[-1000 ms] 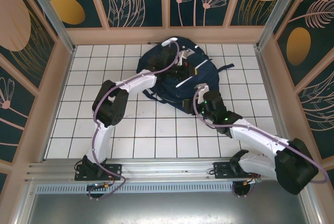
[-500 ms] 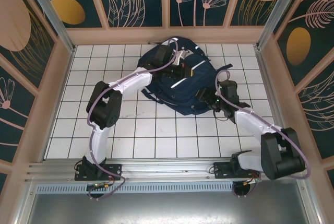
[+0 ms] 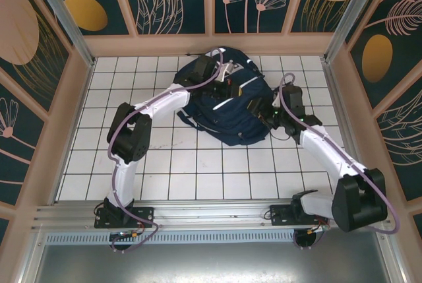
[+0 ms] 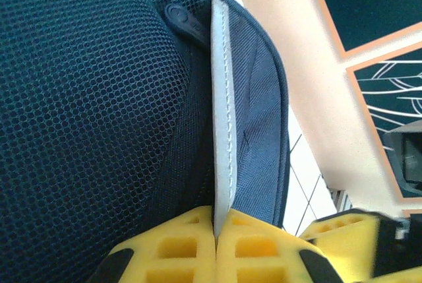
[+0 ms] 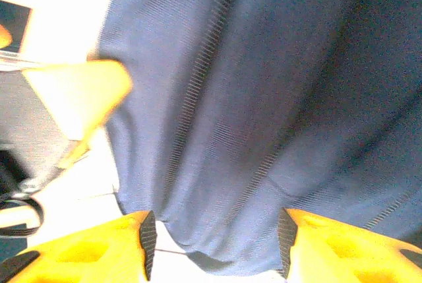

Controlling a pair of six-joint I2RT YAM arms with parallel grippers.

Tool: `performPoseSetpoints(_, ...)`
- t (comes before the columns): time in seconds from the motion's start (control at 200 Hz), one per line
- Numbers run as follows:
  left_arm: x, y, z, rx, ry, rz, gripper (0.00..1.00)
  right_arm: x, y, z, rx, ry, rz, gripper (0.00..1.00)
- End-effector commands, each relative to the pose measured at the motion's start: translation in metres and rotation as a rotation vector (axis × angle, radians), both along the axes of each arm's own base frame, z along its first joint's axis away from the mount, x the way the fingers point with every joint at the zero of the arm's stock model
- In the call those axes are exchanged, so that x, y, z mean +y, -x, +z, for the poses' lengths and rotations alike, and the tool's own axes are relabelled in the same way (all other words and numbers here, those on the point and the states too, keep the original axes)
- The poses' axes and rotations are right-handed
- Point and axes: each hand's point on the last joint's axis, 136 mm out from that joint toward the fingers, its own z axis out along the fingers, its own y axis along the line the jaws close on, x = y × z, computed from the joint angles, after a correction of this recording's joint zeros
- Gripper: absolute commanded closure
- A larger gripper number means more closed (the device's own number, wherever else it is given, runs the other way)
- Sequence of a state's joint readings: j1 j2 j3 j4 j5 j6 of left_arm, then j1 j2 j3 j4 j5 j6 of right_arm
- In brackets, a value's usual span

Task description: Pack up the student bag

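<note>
Since a second ago my right arm has shifted slightly farther back along the right flank of the student bag point(image 3: 227, 108), and my left arm has stretched a little farther over the bag's top.

From above, the bag lies toward the far middle of the white tiled table point(image 3: 198, 164), close to the back wall, a white stripe slanting across its navy front. My left pincer point(image 3: 225, 77) sits on the upper part of the bag. My right pincer point(image 3: 266, 114) is at the bag's right edge, pointing in toward it, the forearm running back along the right side of the table.

From my left wrist, my left pincer point(image 4: 216, 220) is fully closed, its yellow fingers point(image 4: 178, 247) pressed together on a white strip point(image 4: 221, 131) with a stitched seam that runs up and away along the bag point(image 4: 257, 98). A dark mesh panel point(image 4: 79, 111) lies left of the strip, and a black zip pull point(image 4: 184, 19) sits at its upper end.

From my right wrist, blurred, my right pincer point(image 5: 214, 243) stands about half open, holding nothing. The bag's navy cloth point(image 5: 264, 85) hangs just ahead, its lower edge dipping between the two yellow fingers point(image 5: 99, 247); I cannot tell whether they touch it.
</note>
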State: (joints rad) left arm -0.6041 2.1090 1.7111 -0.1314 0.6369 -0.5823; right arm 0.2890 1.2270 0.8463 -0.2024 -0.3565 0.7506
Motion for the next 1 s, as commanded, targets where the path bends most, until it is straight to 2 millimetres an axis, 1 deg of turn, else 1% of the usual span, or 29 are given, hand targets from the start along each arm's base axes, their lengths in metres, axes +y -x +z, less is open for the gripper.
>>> performPoseSetpoints(0.0, 0.006, -0.005, 0.063, -0.071, 0.114, -0.009, 1.0, -0.007, 0.006, 0.012, -0.022, 0.07, 0.01, 0.47)
performPoseSetpoints(0.08, 0.008, -0.006, 0.068, -0.066, 0.135, -0.015, 1.0, -0.01, 0.004, 0.016, -0.037, 0.06, -0.007, 0.42)
performPoseSetpoints(0.15, 0.007, -0.004, 0.069, -0.062, 0.139, -0.027, 1.0, -0.006, -0.002, 0.025, -0.067, 0.026, -0.01, 0.41)
performPoseSetpoints(0.26, 0.007, -0.002, 0.066, -0.056, 0.138, -0.036, 1.0, 0.007, -0.02, 0.033, -0.075, -0.067, -0.008, 0.42)
performPoseSetpoints(0.34, 0.008, 0.0, 0.065, -0.055, 0.136, -0.039, 1.0, 0.017, -0.036, 0.035, -0.061, -0.122, -0.004, 0.47)
performPoseSetpoints(0.415, 0.009, 0.001, 0.063, -0.051, 0.137, -0.038, 1.0, 0.021, -0.051, 0.029, -0.043, -0.137, -0.019, 0.5)
performPoseSetpoints(0.475, 0.009, 0.003, 0.063, -0.048, 0.144, -0.042, 1.0, 0.023, -0.061, 0.023, -0.032, -0.135, -0.028, 0.51)
performPoseSetpoints(0.576, 0.008, 0.005, 0.063, -0.038, 0.157, -0.053, 1.0, 0.022, -0.072, 0.008, -0.002, -0.112, -0.05, 0.51)
performPoseSetpoints(0.671, 0.006, 0.007, 0.066, -0.034, 0.177, -0.065, 1.0, 0.022, -0.078, -0.001, 0.005, -0.119, -0.063, 0.52)
performPoseSetpoints(0.731, 0.005, 0.009, 0.065, -0.025, 0.182, -0.075, 1.0, 0.026, -0.081, 0.002, -0.011, -0.151, -0.057, 0.6)
performPoseSetpoints(0.771, 0.005, 0.009, 0.063, -0.022, 0.181, -0.08, 1.0, 0.028, -0.084, 0.005, -0.021, -0.172, -0.055, 0.69)
performPoseSetpoints(0.806, 0.006, 0.01, 0.063, -0.021, 0.177, -0.08, 1.0, 0.03, -0.086, 0.007, -0.027, -0.186, -0.052, 0.77)
performPoseSetpoints(0.811, 0.006, 0.01, 0.062, -0.019, 0.177, -0.081, 1.0, 0.03, -0.086, 0.007, -0.026, -0.188, -0.052, 0.8)
performPoseSetpoints(0.866, 0.007, 0.01, 0.062, -0.023, 0.163, -0.074, 1.0, 0.031, -0.089, 0.011, -0.033, -0.201, -0.058, 0.93)
performPoseSetpoints(0.916, 0.011, 0.009, 0.063, -0.04, 0.144, -0.057, 1.0, 0.031, -0.091, 0.016, -0.043, -0.207, -0.065, 1.0)
performPoseSetpoints(0.956, 0.015, 0.007, 0.063, -0.047, 0.126, -0.039, 1.0, 0.031, -0.093, 0.02, -0.051, -0.209, -0.074, 1.0)
performPoseSetpoints(0.996, 0.023, 0.003, 0.063, -0.059, 0.104, -0.003, 0.83, 0.028, -0.094, 0.025, -0.063, -0.212, -0.089, 1.0)
